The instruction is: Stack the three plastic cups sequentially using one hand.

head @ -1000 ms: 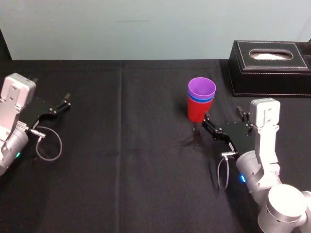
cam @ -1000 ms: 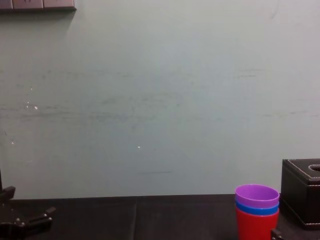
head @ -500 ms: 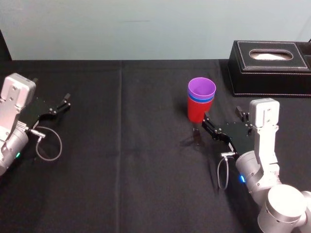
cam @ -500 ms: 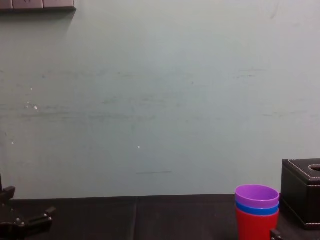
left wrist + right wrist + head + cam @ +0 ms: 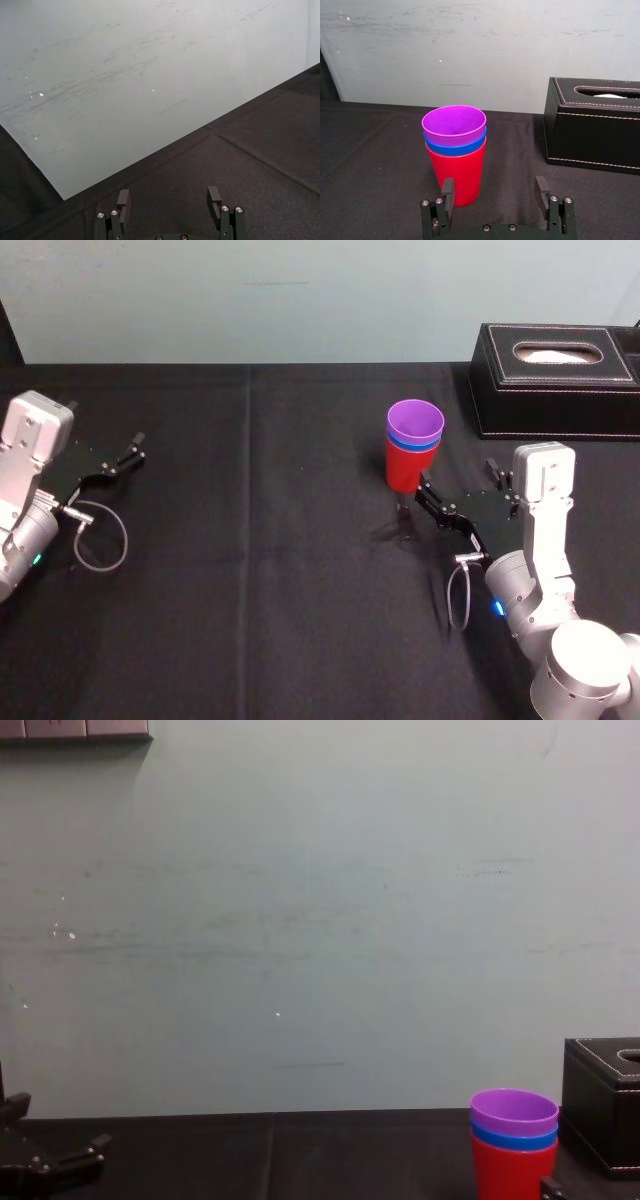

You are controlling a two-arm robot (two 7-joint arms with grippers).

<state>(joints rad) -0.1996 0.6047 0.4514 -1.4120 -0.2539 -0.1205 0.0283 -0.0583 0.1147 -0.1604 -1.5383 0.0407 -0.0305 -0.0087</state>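
Operator: What's under the arms, and what's the room like?

Spotter: Your table (image 5: 250, 590) is black all over, with a crease running front to back near the middle. Behind it you have a plain pale wall (image 5: 300, 300), scuffed here and there. At the far right of the table stands a black box (image 5: 555, 380) with white stitching and an opening in its top.

Operator: And the cups?

Spotter: They're nested upright in one stack, right of centre, near the box but apart from it. The red cup (image 5: 404, 472) stands on the table, the blue cup (image 5: 411, 446) sits inside it with just its rim band showing, and the purple cup (image 5: 415, 422) is on top.

Operator: My right pincer?

Spotter: Your right pincer (image 5: 458, 478) sits low on the robot's side of the stack, spread wide and pinching nothing. One finger (image 5: 447, 192) lies just beside the red cup's base, and I can't tell you whether it touches. Your left pincer (image 5: 120, 457) is parked at the far left of the table, also spread and empty, well apart from the cups.

Operator: Anything different from a second ago?

Spotter: Nothing you'd notice. The stack stands in the same spot and the same order. Both arms lie where they lay, pincers as wide as before.
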